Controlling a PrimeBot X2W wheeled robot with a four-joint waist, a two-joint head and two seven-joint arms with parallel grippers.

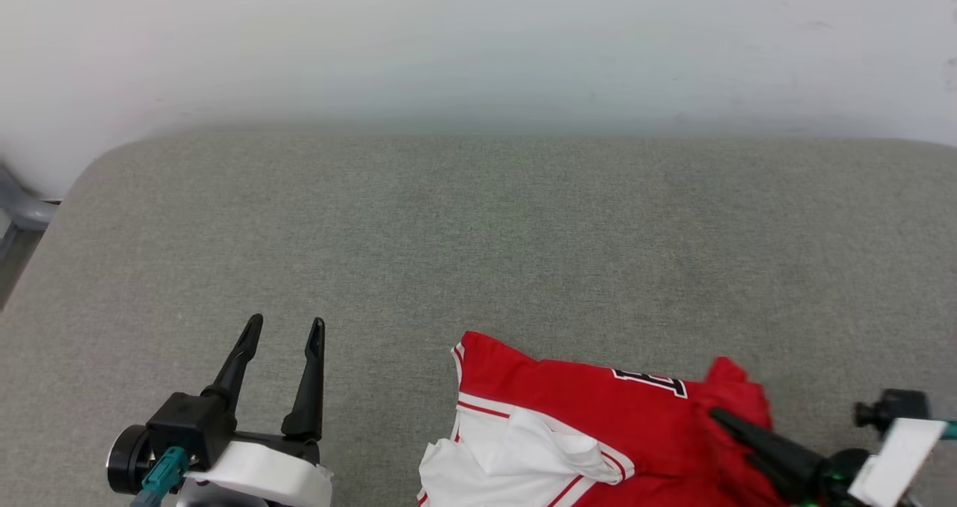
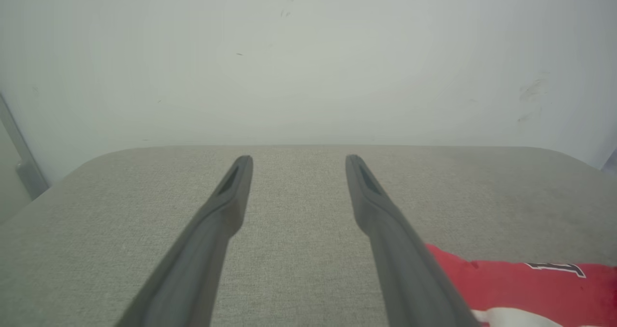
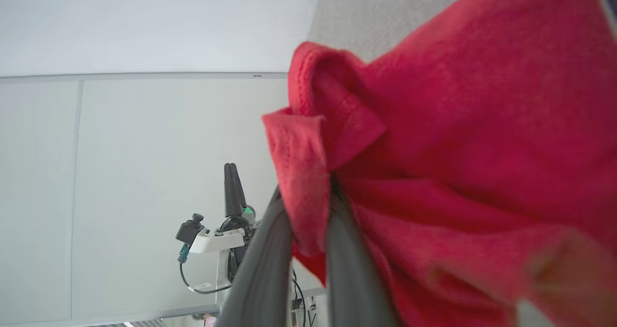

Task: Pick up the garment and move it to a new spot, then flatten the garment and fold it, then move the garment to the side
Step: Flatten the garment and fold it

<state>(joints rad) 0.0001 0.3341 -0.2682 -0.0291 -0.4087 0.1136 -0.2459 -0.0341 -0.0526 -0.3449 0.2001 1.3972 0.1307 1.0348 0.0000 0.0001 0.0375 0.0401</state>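
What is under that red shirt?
The shirt lies on a grey cushioned surface, seen beside and beyond it. Whatever is directly beneath is covered by the cloth. The right tool pinches one red edge.

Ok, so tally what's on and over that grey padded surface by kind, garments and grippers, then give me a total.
Garments: 1, the garment, red with white sleeves.
Grippers: 2, the left gripper open, the right gripper shut on the garment.
Total: 3
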